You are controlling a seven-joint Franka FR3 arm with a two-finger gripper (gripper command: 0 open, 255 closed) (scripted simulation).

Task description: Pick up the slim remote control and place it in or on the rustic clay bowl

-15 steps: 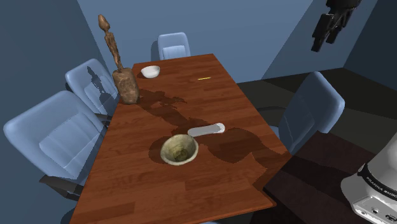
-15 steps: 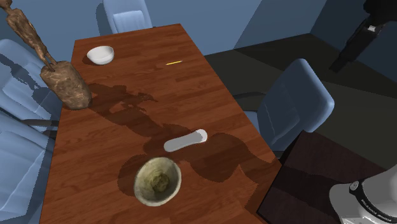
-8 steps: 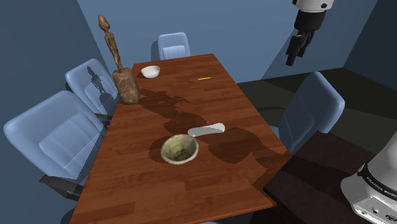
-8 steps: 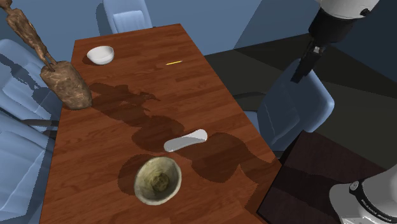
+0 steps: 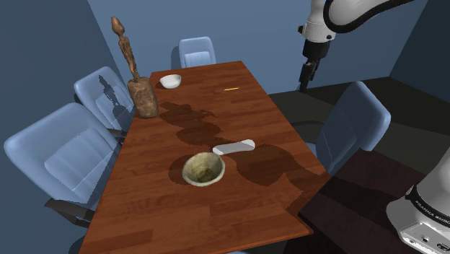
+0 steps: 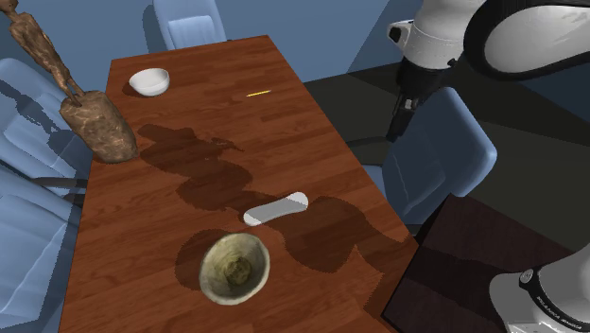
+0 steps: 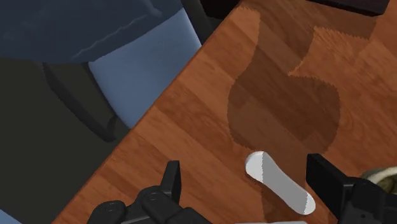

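From the wrist we see our gripper (image 7: 248, 180) open, the pale remote (image 7: 280, 183) untouched between its fingers (image 7: 172, 181); the shoulder view's centre shows the bowl (image 5: 203, 170) beside it.

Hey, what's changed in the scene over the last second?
The gripper swung in from the shoulder view's upper right, leftward and down toward the table, open and holding nothing. The pale remote, the beige bowl beside it and the white bowl lie as before.
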